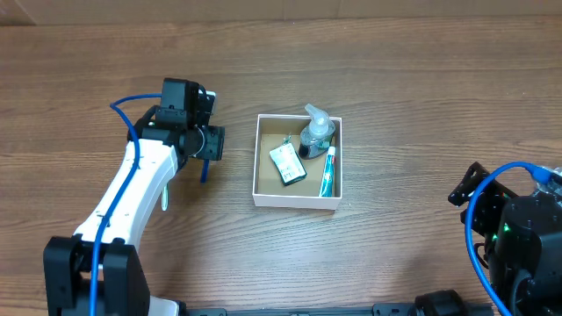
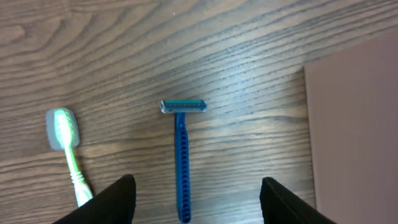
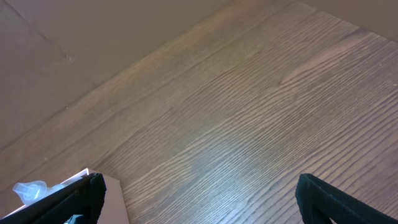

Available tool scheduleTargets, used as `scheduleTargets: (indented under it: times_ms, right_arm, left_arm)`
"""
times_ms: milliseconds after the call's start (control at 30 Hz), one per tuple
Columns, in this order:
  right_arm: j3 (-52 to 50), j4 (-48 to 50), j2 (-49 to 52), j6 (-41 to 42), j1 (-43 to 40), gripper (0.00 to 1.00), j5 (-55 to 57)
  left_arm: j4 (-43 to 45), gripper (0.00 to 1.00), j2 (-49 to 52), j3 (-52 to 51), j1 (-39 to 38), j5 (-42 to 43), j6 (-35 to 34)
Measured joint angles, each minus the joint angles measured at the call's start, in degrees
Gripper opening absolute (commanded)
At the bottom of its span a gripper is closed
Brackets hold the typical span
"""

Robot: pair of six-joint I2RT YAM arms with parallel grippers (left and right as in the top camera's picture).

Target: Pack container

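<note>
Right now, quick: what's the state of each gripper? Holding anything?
Left gripper: open, holding nothing; the blue razor lies on the table below, between its fingers.
Right gripper: open, holding nothing.

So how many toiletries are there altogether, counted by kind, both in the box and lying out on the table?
Clear pump bottle: 1
Slim green tube: 1
Flat white packet: 1
Blue razor: 1
Green toothbrush: 1
Total: 5, three in the container, two on the table.
</note>
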Motion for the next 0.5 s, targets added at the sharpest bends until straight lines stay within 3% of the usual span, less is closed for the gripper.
scheduleTargets:
  times_ms: [333, 433, 500]
  right_arm:
    - [0.0, 0.0, 0.0, 0.0, 0.0, 1.0, 0.0]
    - [0.0, 0.0, 0.0, 0.0, 0.0, 1.0, 0.0]
    - [0.0, 0.0, 0.0, 0.0, 0.0, 1.0, 0.0]
  left_arm:
    - [5.0, 0.5, 11.7, -2.8, 0.0, 0.0, -0.9]
    - [5.8, 0.23, 13.0, -2.8, 0.0, 0.0, -1.2]
    - [5.8, 0.14, 13.3, -2.8, 0.0, -0.1, -1.9]
